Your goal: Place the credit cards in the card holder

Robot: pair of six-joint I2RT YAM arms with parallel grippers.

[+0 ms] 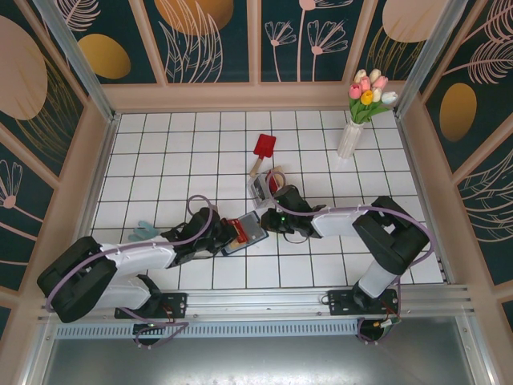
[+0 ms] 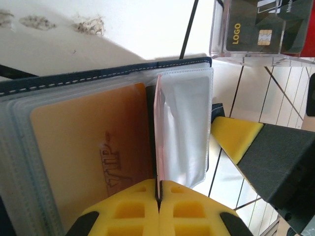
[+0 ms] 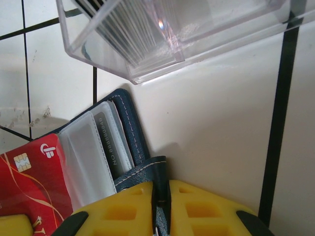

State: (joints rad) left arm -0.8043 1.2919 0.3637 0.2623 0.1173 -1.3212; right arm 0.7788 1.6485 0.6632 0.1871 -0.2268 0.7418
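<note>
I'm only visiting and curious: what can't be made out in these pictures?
Top view: card holder too small; slots unreadable.
Left wrist view: thin pink sheet in the left gripper is edge-on; card or sleeve, unclear.
Right wrist view: red card cut off by the frame edge.

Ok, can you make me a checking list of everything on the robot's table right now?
Surface: white tiled table, a few smudges.
Job's things: card holder lying open; orange card in a sleeve; red card over its pages.
Clutter: clear box with cards, red paddle, tulip vase, pale blue item.
Grippers: left gripper shut, likely on the red card's edge; right gripper part open at the card holder's flap.
Cables: purple cables along both arms.
Surroundings: floral wall panels.
</note>
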